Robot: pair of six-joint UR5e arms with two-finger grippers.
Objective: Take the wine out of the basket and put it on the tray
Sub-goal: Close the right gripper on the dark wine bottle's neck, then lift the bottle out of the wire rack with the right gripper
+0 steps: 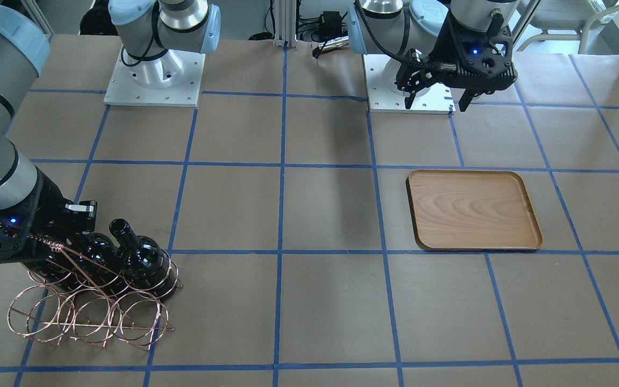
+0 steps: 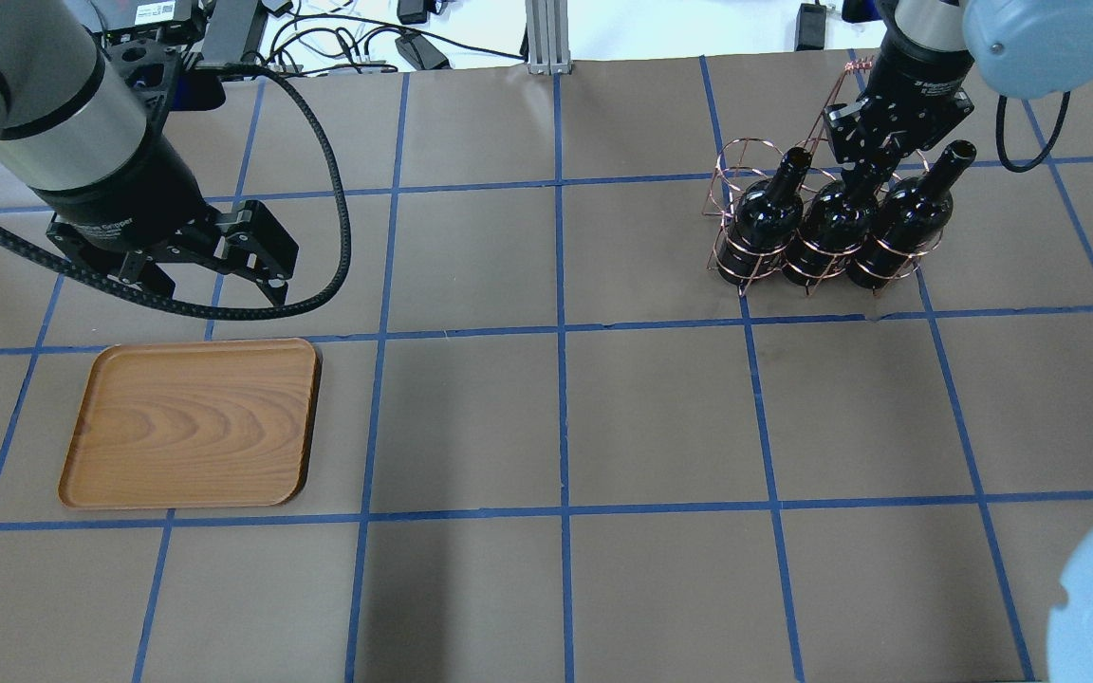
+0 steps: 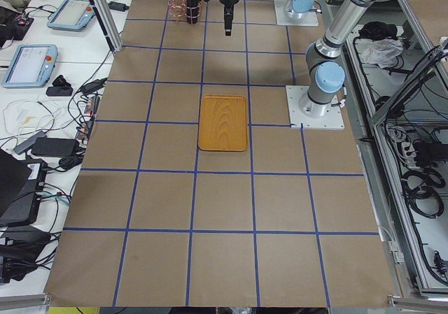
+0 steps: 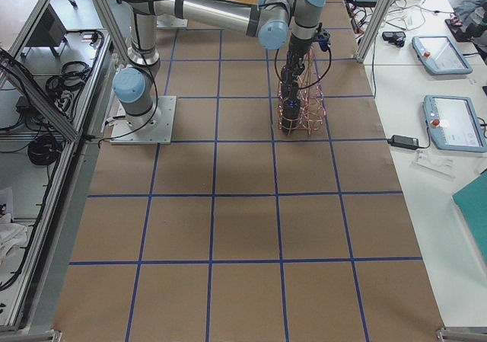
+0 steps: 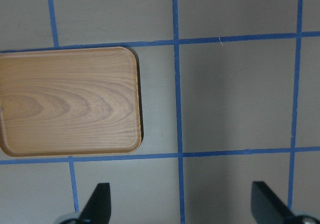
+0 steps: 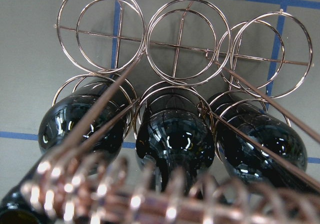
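Observation:
Three near-black wine bottles stand side by side in the copper wire basket [image 2: 741, 171] at the far right of the table. My right gripper [image 2: 867, 175] reaches down over the basket. Its fingers sit close together on the neck of the middle bottle [image 2: 836, 223], which rests in its ring. The right wrist view looks down on that bottle [image 6: 172, 134] past the coiled handle [image 6: 125, 199], and the fingers are hidden there. The wooden tray [image 2: 191, 422] lies bare at the near left. My left gripper [image 2: 214, 282] hangs open and empty high up near the tray.
The table is brown paper with a grid of blue tape lines [image 2: 561, 332]. The basket's outer row of rings [image 1: 89, 317] holds nothing. Both arm bases [image 1: 153, 80] stand at the robot's side. Cables lie past the far edge [image 2: 366, 47].

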